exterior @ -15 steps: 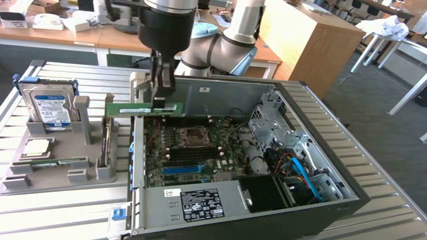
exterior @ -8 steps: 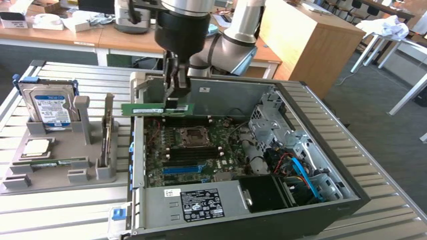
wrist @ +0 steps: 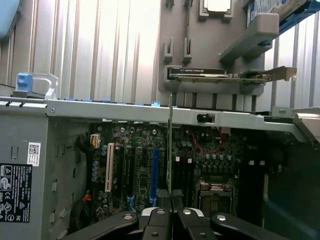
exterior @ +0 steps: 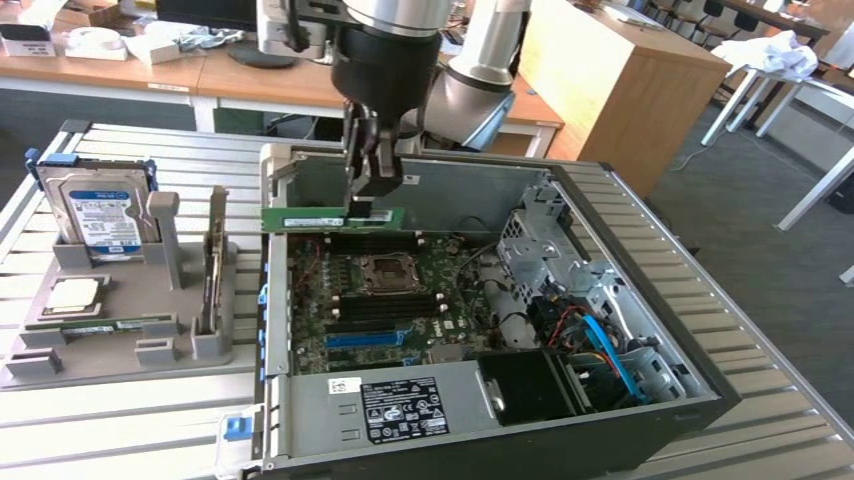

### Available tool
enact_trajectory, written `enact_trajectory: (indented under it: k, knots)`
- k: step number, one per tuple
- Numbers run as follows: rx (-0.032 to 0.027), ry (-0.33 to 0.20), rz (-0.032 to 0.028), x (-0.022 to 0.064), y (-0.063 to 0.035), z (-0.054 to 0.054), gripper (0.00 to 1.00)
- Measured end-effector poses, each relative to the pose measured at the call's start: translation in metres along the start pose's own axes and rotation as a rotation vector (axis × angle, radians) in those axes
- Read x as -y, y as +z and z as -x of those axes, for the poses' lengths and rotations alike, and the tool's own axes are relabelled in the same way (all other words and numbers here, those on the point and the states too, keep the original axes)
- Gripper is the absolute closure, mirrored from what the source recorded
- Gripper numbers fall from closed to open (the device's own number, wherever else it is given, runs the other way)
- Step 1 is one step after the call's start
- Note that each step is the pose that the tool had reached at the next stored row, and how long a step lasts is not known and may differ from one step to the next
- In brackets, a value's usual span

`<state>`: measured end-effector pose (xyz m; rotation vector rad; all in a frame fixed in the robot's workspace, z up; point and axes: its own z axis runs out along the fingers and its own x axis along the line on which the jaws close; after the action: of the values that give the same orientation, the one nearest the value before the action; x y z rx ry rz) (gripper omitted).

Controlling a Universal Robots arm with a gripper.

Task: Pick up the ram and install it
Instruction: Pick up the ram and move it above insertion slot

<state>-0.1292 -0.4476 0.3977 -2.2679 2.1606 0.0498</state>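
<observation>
The ram (exterior: 320, 217), a long green stick, hangs level above the far-left part of the open computer case (exterior: 667, 330), over the motherboard (exterior: 400, 262). My gripper (exterior: 374, 200) is shut on the end of the stick nearer the exterior view's right. In the wrist view the ram (wrist: 170, 150) shows edge-on as a thin line rising from between my fingertips (wrist: 171, 216), with the black memory slots (wrist: 185, 175) and the processor socket (wrist: 215, 192) beneath it.
A grey fixture (exterior: 120, 350) at the exterior view's left holds a hard drive (exterior: 96, 215), a square processor chip (exterior: 74, 293), another green stick (exterior: 100, 325) and an upright card (exterior: 214, 265). A blue slot strip (exterior: 367, 338) and the power supply (exterior: 387, 405) sit inside the case.
</observation>
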Motion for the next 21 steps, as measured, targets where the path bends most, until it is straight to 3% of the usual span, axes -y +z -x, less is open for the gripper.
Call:
enact_trajectory:
  k: [21]
  knots:
    - [0.0, 0.002, -0.0001, 0.0266, 0.0007, -0.001, 0.88]
